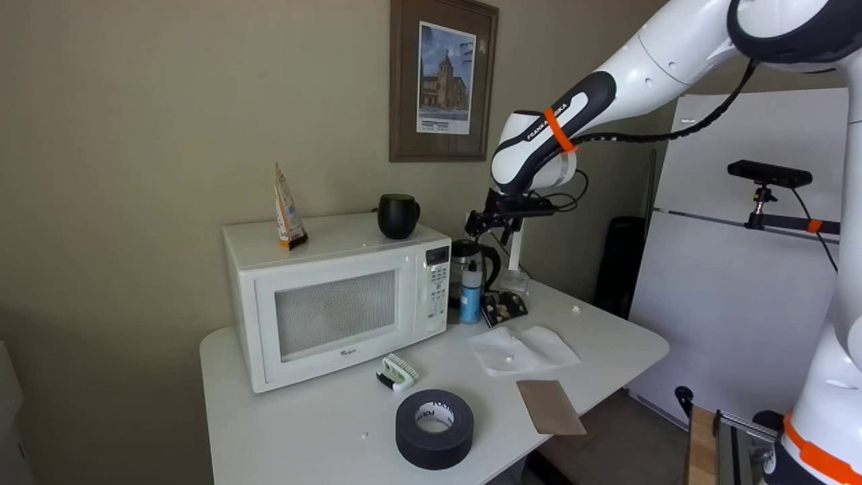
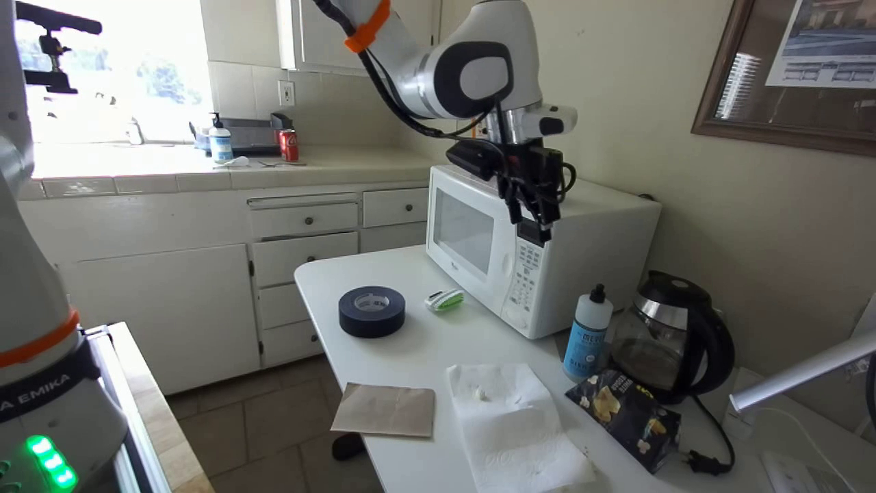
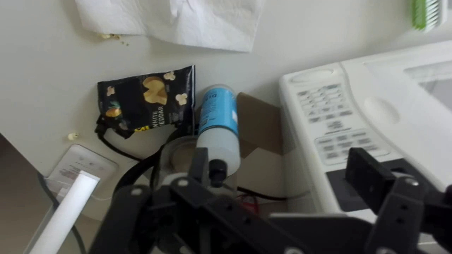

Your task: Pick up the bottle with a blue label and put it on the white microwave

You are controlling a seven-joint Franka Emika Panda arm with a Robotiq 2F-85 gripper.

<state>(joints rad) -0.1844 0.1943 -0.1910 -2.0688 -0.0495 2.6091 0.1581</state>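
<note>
Bottle with a blue label [image 2: 584, 349] stands upright on the white table [image 1: 303, 431], just beside the control-panel end of the white microwave [image 2: 595, 246]; its long axis is vertical and its black cap points up. In the wrist view, we see it obliquely from above, cap nearest to us. The gripper [image 3: 282, 165] is released: its 2 fingers are wide apart, and it hangs near the panel end of the microwave, higher than the bottle and apart from it.

Concerning the containers, on top of the microwave we find a black mug [image 1: 397, 219], whose inside looks green, and an upright pouch [image 1: 288, 215] in white and orange; what they hold, we cannot tell. Beside the panel end of the microwave, nearer to the wall [image 1: 323, 87] than the bottle, there is a glass kettle [image 2: 650, 349]; its content is also not clear to us.

On this same side we notice a black snack bag [image 3: 148, 102], farther from the microwave than the bottle and just next to this bottle. Between the microwave and the bottle shows a flat brown thing [image 3: 259, 123]. In front of the microwave are a brush [image 1: 399, 372] and a roll of tape [image 1: 434, 448]; diagonally off its panel corner we see a paper towel [image 2: 506, 438], bearing a pale crumb [image 2: 480, 393], and a flat brown sheet [image 2: 384, 411].
</note>
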